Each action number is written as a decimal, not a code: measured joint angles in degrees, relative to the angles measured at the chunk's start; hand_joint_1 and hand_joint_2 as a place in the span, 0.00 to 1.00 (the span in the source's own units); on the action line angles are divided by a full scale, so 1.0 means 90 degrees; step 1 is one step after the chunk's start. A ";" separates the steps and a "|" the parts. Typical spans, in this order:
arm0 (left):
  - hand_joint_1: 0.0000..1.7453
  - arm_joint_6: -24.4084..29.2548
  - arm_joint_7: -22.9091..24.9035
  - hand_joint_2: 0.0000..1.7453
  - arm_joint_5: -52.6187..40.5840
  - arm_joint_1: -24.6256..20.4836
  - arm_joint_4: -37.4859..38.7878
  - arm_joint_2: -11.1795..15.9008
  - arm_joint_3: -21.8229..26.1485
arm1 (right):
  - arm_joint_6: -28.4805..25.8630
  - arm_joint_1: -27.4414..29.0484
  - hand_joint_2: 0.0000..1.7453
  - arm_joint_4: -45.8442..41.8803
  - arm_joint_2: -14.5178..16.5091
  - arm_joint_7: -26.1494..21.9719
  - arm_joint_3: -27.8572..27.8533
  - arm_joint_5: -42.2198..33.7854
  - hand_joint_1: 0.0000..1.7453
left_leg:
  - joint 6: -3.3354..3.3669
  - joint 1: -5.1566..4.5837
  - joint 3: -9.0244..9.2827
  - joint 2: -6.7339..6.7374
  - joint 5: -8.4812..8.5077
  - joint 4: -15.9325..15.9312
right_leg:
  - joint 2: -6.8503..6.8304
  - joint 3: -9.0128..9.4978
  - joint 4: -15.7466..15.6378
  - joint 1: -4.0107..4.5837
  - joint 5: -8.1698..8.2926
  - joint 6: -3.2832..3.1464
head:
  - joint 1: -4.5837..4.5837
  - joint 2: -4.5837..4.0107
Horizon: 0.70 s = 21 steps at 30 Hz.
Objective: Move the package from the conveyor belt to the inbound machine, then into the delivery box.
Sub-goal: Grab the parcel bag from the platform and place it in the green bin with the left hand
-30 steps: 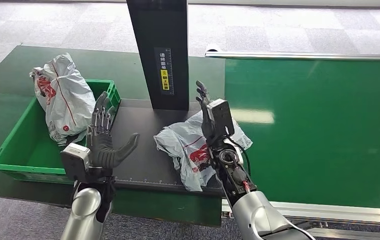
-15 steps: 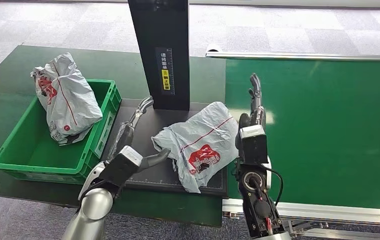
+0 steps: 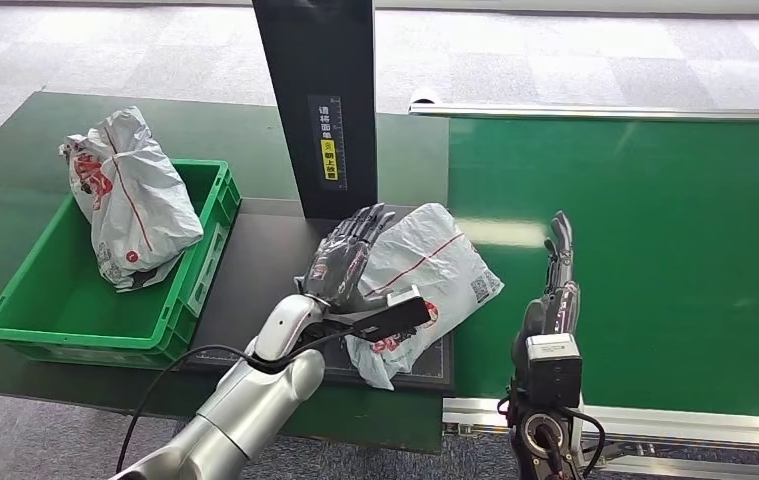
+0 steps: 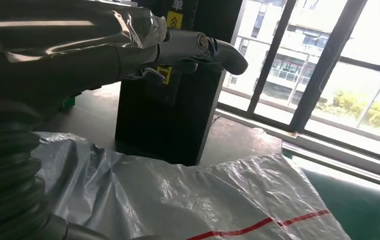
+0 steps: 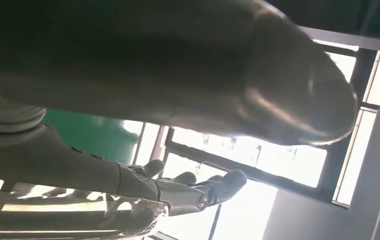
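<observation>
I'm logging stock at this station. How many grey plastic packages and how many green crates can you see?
Grey plastic packages: 2, one on the black scanner plate, one in the crate
Green crates: 1
Total: 3

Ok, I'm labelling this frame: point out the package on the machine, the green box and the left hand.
package [image 3: 433,262], head view, on its grey plastic top.
green box [image 3: 32,272], head view, on its left wall.
left hand [image 3: 348,262], head view, on its back.
</observation>
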 joint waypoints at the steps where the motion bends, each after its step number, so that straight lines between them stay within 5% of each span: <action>1: 0.00 0.0056 0.0018 1.00 -0.0034 -0.0099 0.0231 -0.0033 0.0000 | -0.0002 0.0000 0.00 -0.0004 -0.0001 0.0012 0.0021 -0.0001 0.00 | 0.0000 0.0000 0.0000 -0.0001 0.0000 0.0000 | 0.0000 0.0000 0.0000 0.0000 0.0000 0.0000 | 0.0001 0.0000; 8: 0.00 0.0129 0.0025 1.00 -0.0070 -0.0423 0.1153 -0.0160 -0.0002 | -0.0005 -0.0001 0.00 -0.0010 -0.0027 0.0030 0.0113 -0.0001 0.00 | 0.0000 0.0000 -0.0003 -0.0001 -0.0001 0.0000 | 0.0000 -0.0004 0.0001 0.0000 0.0000 0.0000 | -0.0001 0.0000; 21: 0.00 0.0134 0.0153 1.00 -0.0178 -0.0569 0.1595 -0.0218 -0.0007 | -0.0007 0.0000 0.00 -0.0026 -0.0053 0.0045 0.0130 -0.0019 0.00 | 0.0000 0.0000 -0.0003 -0.0001 0.0000 0.0000 | 0.0000 -0.0002 0.0001 0.0000 0.0000 0.0000 | -0.0001 0.0000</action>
